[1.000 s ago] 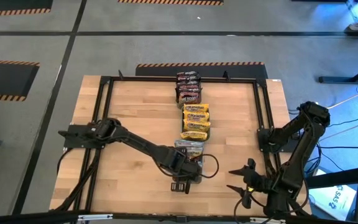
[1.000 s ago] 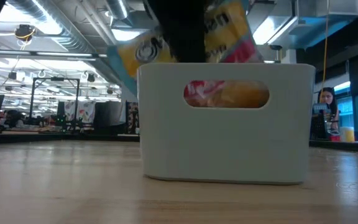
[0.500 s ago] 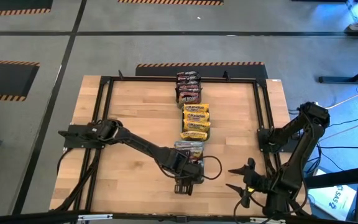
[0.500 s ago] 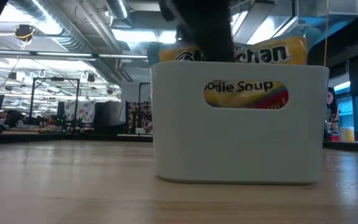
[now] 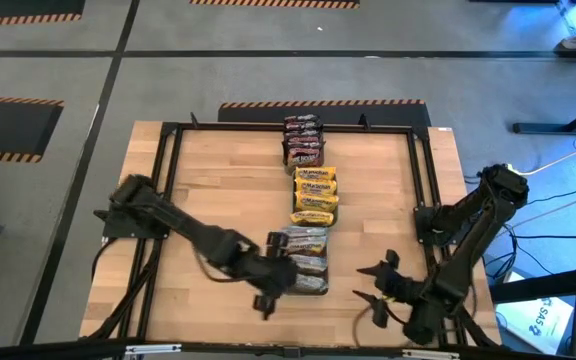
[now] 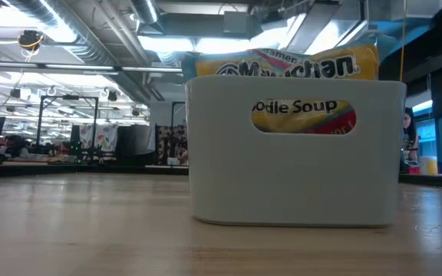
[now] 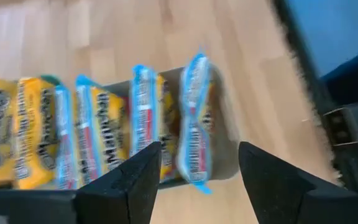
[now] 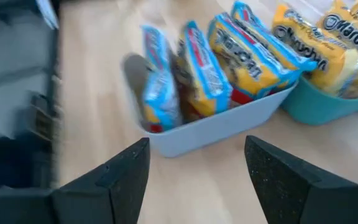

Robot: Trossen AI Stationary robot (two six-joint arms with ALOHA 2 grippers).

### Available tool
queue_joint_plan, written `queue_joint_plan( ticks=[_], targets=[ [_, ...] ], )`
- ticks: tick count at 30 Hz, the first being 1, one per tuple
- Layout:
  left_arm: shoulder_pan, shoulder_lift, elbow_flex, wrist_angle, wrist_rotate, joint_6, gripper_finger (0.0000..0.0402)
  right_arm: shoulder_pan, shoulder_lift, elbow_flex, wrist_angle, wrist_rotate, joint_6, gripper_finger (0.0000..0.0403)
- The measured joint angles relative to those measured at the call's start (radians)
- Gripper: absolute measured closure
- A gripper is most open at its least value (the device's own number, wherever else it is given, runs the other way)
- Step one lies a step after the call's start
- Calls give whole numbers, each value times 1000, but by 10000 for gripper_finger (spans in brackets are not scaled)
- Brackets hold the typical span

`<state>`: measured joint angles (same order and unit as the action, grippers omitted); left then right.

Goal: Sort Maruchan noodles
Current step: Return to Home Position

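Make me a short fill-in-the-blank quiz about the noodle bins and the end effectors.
The grey bin holds packs with ____ edges.
The bin beside it, holding yellow packs, is ____.
The left end effector and right end effector are both ____.
Missing: blue; teal; open.

The table [image 5: 218, 180] is pale wood, smooth, with a soft satin sheen and visible grain. The noodle packets [image 8: 253, 50] are crinkly, glossy plastic film with printed labels. The bin [image 6: 294, 176] is smooth, matt pale plastic. The tray [image 8: 319, 102] is smooth teal plastic. The frame [image 5: 228, 127] looks like matt black metal.
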<state>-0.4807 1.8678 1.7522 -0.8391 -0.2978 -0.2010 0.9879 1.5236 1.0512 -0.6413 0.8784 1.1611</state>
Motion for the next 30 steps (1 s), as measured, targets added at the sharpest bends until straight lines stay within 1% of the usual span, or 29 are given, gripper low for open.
queue_joint_plan(
  ticks=[3,5,9,13,15,18,20,22,24,27,30],
  targets=[
    [-15,-141,-248,213,5,-2,195,-84,1,0,-4,-64,-113,180],
    [-12,-241,-423,368,21,-6,195,-146,-1,0,-5,-104,-196,210],
    [6,-434,-737,609,29,-13,195,-276,-10,0,-3,-201,-370,292],
    [37,-601,-957,742,26,18,195,-413,-15,0,0,-295,-532,381],
    [56,-666,-1031,748,25,16,195,-477,-20,0,0,-339,-617,394],
    [80,-733,-1115,748,21,-7,195,-584,-42,-1,28,-434,-745,382],
    [85,-754,-1151,752,19,-7,195,-652,-71,-30,81,-509,-837,382],
    [86,-764,-1178,748,22,-7,195,-722,-116,-92,192,-596,-922,391],
    [86,-764,-1191,754,12,-8,195,-796,-177,-172,290,-682,-974,399],
    [86,-755,-1198,757,-13,2,195,-892,-285,-303,464,-794,-1023,395],
    [87,-754,-1212,758,-15,76,195,-959,-398,-418,613,-881,-1042,390]
  ],
)
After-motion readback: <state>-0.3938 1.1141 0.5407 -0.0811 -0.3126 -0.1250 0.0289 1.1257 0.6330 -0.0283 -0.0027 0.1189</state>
